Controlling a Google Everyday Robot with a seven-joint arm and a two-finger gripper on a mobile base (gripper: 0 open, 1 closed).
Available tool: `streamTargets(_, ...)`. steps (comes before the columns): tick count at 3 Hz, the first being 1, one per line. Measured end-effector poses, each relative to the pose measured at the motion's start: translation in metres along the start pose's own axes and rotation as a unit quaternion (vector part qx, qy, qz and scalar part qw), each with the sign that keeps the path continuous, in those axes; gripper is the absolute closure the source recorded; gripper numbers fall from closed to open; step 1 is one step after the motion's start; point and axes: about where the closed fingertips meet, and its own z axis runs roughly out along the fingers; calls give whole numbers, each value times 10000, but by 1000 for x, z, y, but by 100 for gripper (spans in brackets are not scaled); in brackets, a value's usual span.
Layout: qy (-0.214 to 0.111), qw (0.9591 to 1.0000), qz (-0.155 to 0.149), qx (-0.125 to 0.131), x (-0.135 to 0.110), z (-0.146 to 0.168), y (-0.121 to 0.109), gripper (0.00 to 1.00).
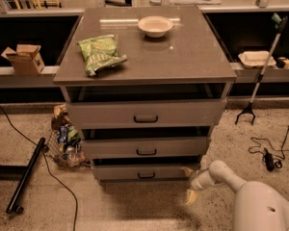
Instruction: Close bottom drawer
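The bottom drawer [145, 172] is the lowest of three grey drawers, with a small dark centre handle [146, 175]. It stands a little way out of the cabinet, with a dark gap above its front. My gripper [189, 183] is low by the floor, just off the right end of that drawer's front. Its two yellowish fingers are spread apart and hold nothing. The upper fingertip [187, 169] is close to the drawer's right corner. The white arm [226, 177] reaches in from the lower right.
The middle drawer [145, 147] and top drawer [145, 113] also stand partly out. A green chip bag [99, 53] and a white bowl [155, 26] lie on the cabinet top. A basket of litter [65, 143], a black pole [25, 174] and cables lie on the floor to the left.
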Motion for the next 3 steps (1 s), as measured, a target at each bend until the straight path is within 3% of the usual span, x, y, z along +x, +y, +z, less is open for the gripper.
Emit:
streamTargets(1,120,9999,-12,30,-2,-15,6,0)
streamTargets(2,498,9985,194,77,8,-63,23,0)
streamTargets(3,732,9962,456,-72,9,-109,48,0)
